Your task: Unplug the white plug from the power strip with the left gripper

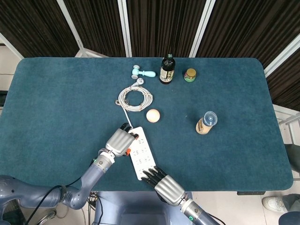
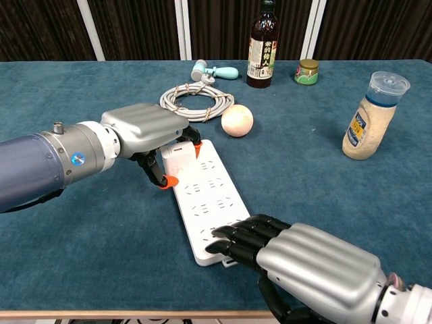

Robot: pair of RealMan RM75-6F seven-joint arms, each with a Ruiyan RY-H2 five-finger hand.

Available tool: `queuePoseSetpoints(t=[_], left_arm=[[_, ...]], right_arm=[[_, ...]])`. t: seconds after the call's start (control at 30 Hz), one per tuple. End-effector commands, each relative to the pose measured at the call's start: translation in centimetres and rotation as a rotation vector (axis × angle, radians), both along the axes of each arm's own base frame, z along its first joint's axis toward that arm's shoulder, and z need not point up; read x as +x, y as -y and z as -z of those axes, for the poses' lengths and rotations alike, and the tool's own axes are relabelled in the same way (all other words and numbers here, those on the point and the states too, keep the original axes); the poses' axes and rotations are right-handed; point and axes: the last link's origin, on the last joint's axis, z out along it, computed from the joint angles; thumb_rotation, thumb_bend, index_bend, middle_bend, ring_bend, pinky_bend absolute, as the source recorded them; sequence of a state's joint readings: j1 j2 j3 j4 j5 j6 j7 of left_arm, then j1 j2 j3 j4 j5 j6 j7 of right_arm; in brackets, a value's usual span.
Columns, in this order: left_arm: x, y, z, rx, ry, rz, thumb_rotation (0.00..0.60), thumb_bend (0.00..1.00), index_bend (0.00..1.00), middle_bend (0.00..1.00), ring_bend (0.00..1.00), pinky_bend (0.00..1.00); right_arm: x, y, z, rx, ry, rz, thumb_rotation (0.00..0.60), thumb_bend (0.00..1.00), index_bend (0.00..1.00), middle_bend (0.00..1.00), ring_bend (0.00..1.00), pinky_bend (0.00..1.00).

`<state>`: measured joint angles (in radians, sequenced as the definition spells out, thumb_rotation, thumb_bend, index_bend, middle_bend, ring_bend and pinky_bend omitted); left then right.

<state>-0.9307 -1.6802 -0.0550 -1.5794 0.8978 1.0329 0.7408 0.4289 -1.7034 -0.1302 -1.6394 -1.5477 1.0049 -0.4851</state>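
At the far end of the power strip (image 2: 206,196), the white plug (image 2: 177,152) — likely light, rigid and smooth, gripped firmly by its socket — sits under the left hand (image 2: 145,128), whose orange-tipped fingers (image 2: 167,181) straddle its sides, contact unclear, while the right hand (image 2: 297,260) presses the near end.

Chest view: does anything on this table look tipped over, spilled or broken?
Nothing stands out. The sauce bottle, small jar and capped shaker stand upright, the cable is neatly coiled, and the power strip lies flat.
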Motion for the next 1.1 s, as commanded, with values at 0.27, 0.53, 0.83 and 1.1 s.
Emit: queuePoseSetpoints(t=[0.27, 0.53, 0.83, 1.1], left_arm=[[0.4, 0.0, -0.2, 0.013, 0.024, 0.009, 0.6, 0.33, 0.69, 0.68, 0.22, 0.12], [0.7, 0.2, -0.1, 0.012, 0.036, 0.013, 0.6, 0.33, 0.7, 0.69, 0.22, 0.12], [0.9, 0.3, -0.2, 0.013, 0.043, 0.013, 0.6, 0.33, 0.71, 0.7, 0.22, 0.12], [1.3, 0.6, -0.5, 0.005, 0.058, 0.014, 0.6, 0.33, 0.72, 0.71, 0.23, 0.12]], right_arm=[[0.0, -0.5, 0.3, 0.015, -0.001, 0.001, 0.6, 0.93, 0.1, 0.07, 0.05, 0.1], [0.1, -0.6, 0.4, 0.016, 0.002, -0.001, 0.6, 0.94, 0.1, 0.07, 0.05, 0.1], [0.3, -1.0, 0.6, 0.025, 0.006, -0.003, 0.6, 0.94, 0.11, 0.07, 0.05, 0.1], [0.4, -1.4, 0.8, 0.034, 0.007, -0.007, 0.6, 0.94, 0.11, 0.07, 0.05, 0.1]])
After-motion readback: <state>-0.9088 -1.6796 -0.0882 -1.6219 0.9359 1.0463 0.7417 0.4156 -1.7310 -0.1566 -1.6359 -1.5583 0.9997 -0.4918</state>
